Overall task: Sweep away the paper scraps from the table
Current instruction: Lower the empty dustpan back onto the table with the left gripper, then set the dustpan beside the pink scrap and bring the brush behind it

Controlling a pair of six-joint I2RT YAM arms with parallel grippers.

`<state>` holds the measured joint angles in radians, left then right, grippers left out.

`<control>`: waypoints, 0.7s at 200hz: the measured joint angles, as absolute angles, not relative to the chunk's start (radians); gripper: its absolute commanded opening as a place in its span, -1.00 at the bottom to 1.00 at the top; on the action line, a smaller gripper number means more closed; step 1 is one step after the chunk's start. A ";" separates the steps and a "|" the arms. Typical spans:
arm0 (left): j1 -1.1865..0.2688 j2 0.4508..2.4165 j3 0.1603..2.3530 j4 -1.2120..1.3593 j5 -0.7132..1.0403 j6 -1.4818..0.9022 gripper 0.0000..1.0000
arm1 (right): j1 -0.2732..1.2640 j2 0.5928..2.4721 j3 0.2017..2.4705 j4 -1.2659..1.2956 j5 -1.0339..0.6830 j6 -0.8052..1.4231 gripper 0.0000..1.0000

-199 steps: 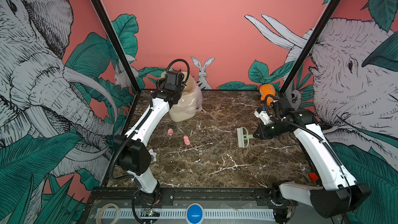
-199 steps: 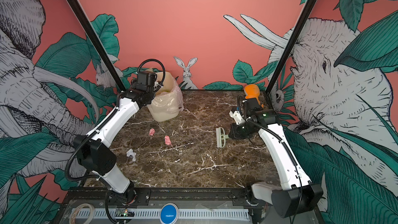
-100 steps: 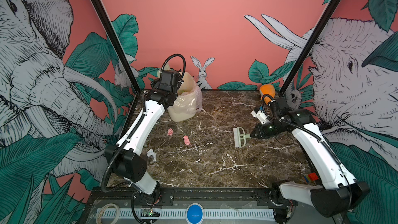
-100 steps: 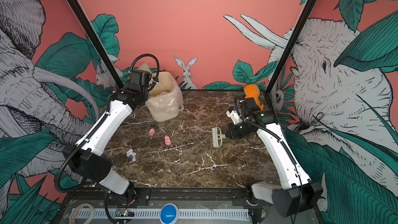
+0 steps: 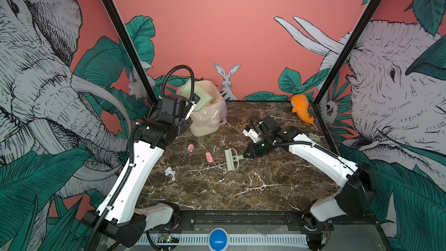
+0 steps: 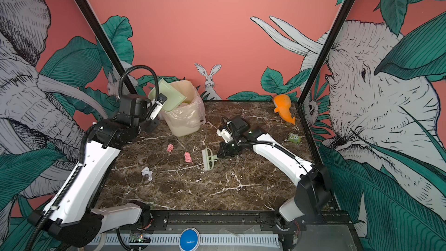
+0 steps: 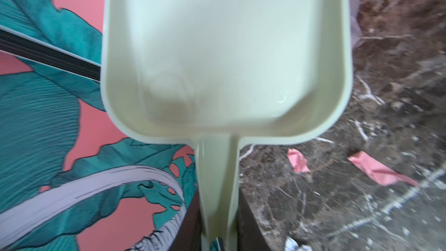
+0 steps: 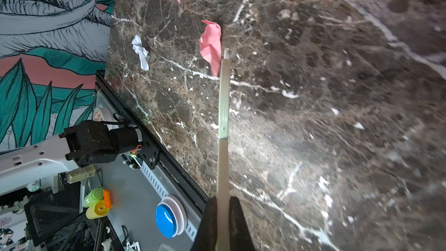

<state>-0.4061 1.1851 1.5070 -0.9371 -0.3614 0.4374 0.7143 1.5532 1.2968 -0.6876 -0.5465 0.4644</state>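
Three paper scraps are on the table [image 5: 241, 189]: two pink scraps [image 5: 190, 147] near 10 o'clock and one white scrap [image 5: 170, 172] near 9 o'clock. There is one dustpan [image 5: 204, 97], one brush [image 5: 231, 159], one lined bin [image 5: 205, 121] at 11 o'clock, one orange toy [image 5: 301, 108] at 1 o'clock, one small green block [image 5: 315, 137] at 2 o'clock, and two robot arms [image 5: 135, 165].

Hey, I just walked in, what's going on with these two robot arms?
It's a tabletop cleanup. The left gripper has its fingers shut on a pale green dustpan, tipped over the lined bin and looking empty. The right gripper holds a small brush low at the table, right by one pink scrap. Another pink scrap and a white scrap lie unswept.
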 measured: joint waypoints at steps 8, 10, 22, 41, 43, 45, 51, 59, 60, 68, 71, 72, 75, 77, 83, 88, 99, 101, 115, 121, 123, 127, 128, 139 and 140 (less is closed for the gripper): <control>-0.406 1.165 1.477 -0.953 -0.336 0.414 -0.91 | 0.735 1.591 1.313 -0.640 -0.559 0.489 -1.00; -0.406 1.161 1.471 -0.955 -0.332 0.411 -0.91 | 0.738 1.599 1.316 -0.632 -0.562 0.492 -1.00; -0.407 1.131 1.429 -0.977 -0.302 0.383 -0.91 | 0.763 1.653 1.341 -0.561 -0.578 0.526 -1.00; -0.408 1.085 1.375 -1.003 -0.265 0.348 -0.91 | 0.787 1.722 1.365 -0.460 -0.606 0.578 -1.00; -0.408 1.082 1.372 -1.005 -0.263 0.346 -0.91 | 0.789 1.728 1.367 -0.450 -0.609 0.585 -1.00; -0.408 1.077 1.368 -1.006 -0.258 0.343 -0.90 | 0.791 1.736 1.368 -0.439 -0.613 0.593 -1.00; -0.408 1.065 1.356 -1.010 -0.245 0.333 -0.91 | 0.794 1.753 1.371 -0.410 -0.622 0.611 -1.00; -0.408 1.052 1.345 -1.014 -0.233 0.324 -0.91 | 0.795 1.774 1.372 -0.370 -0.633 0.634 -1.00; -0.408 1.051 1.344 -1.014 -0.232 0.323 -0.91 | 0.795 1.778 1.372 -0.365 -0.633 0.638 -1.00; -0.408 1.043 1.336 -1.015 -0.221 0.314 -0.91 | 0.795 1.797 1.372 -0.331 -0.641 0.663 -1.00; -0.408 1.041 1.335 -1.016 -0.218 0.312 -0.91 | 0.795 1.805 1.372 -0.318 -0.644 0.673 -1.00; -0.408 1.041 1.334 -1.016 -0.216 0.311 -0.91 | 0.795 1.807 1.372 -0.315 -0.644 0.675 -1.00; -0.408 1.039 1.332 -1.016 -0.213 0.308 -0.91 | 0.795 1.816 1.372 -0.301 -0.646 0.685 -1.00; -0.408 1.039 1.332 -1.016 -0.212 0.307 -0.91 | 0.795 1.820 1.372 -0.296 -0.647 0.689 -1.00; -0.408 1.038 1.331 -1.017 -0.204 0.304 -0.91 | 0.795 1.835 1.372 -0.274 -0.648 0.706 -1.00; -0.408 1.039 1.330 -1.016 -0.199 0.302 -0.91 | 0.795 1.848 1.373 -0.260 -0.649 0.718 -1.00; -0.408 1.041 1.329 -1.016 -0.191 0.298 -0.91 | 0.794 1.871 1.373 -0.237 -0.648 0.744 -1.00; -0.408 1.041 1.328 -1.016 -0.190 0.298 -0.91 | 0.793 1.876 1.373 -0.234 -0.648 0.747 -1.00; -0.408 1.044 1.326 -1.017 -0.178 0.294 -0.91 | 0.791 1.897 1.373 -0.216 -0.648 0.776 -1.00; -0.408 1.046 1.325 -1.016 -0.173 0.294 -0.91 | 0.789 1.904 1.373 -0.209 -0.648 0.788 -1.00; -0.408 1.046 1.325 -1.016 -0.172 0.293 -0.91 | 0.789 1.905 1.373 -0.208 -0.647 0.791 -1.00; -0.408 1.047 1.324 -1.016 -0.170 0.292 -0.91 | 0.786 1.908 1.372 -0.200 -0.648 0.802 -1.00; -0.408 1.047 1.324 -1.016 -0.170 0.291 -0.91 | 0.786 1.908 1.371 -0.199 -0.648 0.803 -1.00; -0.409 1.049 1.319 -1.016 -0.164 0.289 -0.91 | 0.774 1.908 1.358 -0.173 -0.648 0.826 -1.00; -0.409 1.049 1.319 -1.016 -0.164 0.289 -0.91 | 0.772 1.908 1.356 -0.171 -0.648 0.829 -1.00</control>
<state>-0.4091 1.0489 1.3190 -1.0161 -0.1638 0.2886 0.7723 1.9079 1.3563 -0.1707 -0.6479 0.8288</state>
